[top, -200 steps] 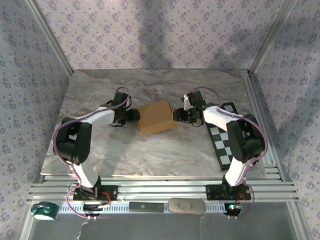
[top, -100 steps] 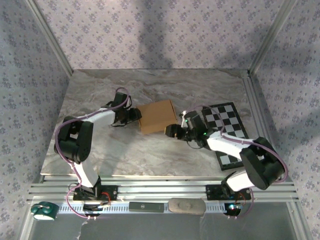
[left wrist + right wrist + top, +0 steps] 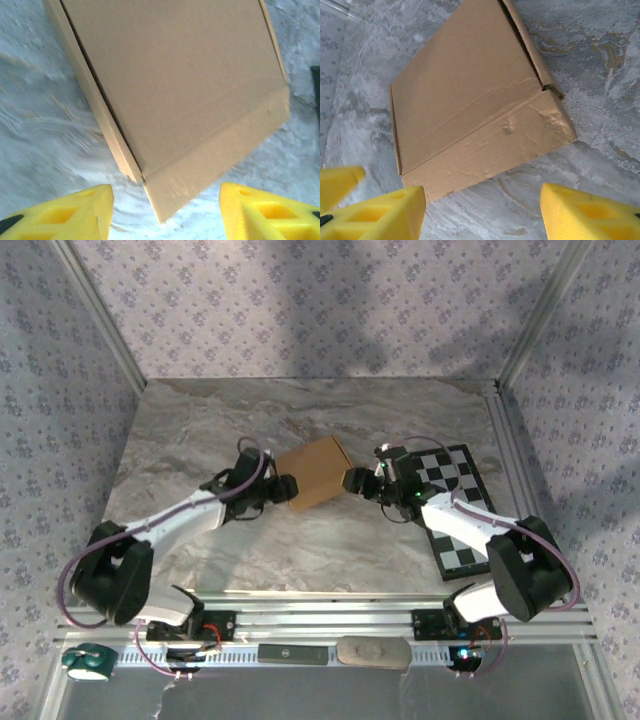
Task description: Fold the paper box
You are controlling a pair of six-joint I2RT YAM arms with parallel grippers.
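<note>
Left pincer [image 3: 283, 490] hovers above the left near corner of the paper box [image 3: 315, 470], and its yellow fingers [image 3: 75, 212] are apart with nothing between them. Right pincer [image 3: 352, 480] sits at the right side of the box, and its fingers [image 3: 590, 212] are apart too, holding nothing. The box lies in the middle of the table [image 3: 200, 420], turned a bit crooked, and it looks shut, with the lid down. The checkered board [image 3: 455, 500] lies to the right, past the right pincer.

I think a few things can go wrong now. The box is light and nothing holds it down. If one pincer pushes and the other does not, the box can slide or spin away, maybe onto the board. In the left wrist view there is a dark crack [image 3: 105, 95] between the lid and the side wall, so the lid may not be tucked all the way in. A finger can catch there and lift the lid open. The front flap [image 3: 490, 150] has small dents. If both pincers squeeze hard, the soft cardboard can bend in. The box corner points between the left fingers, so closing them there may crush it
</note>
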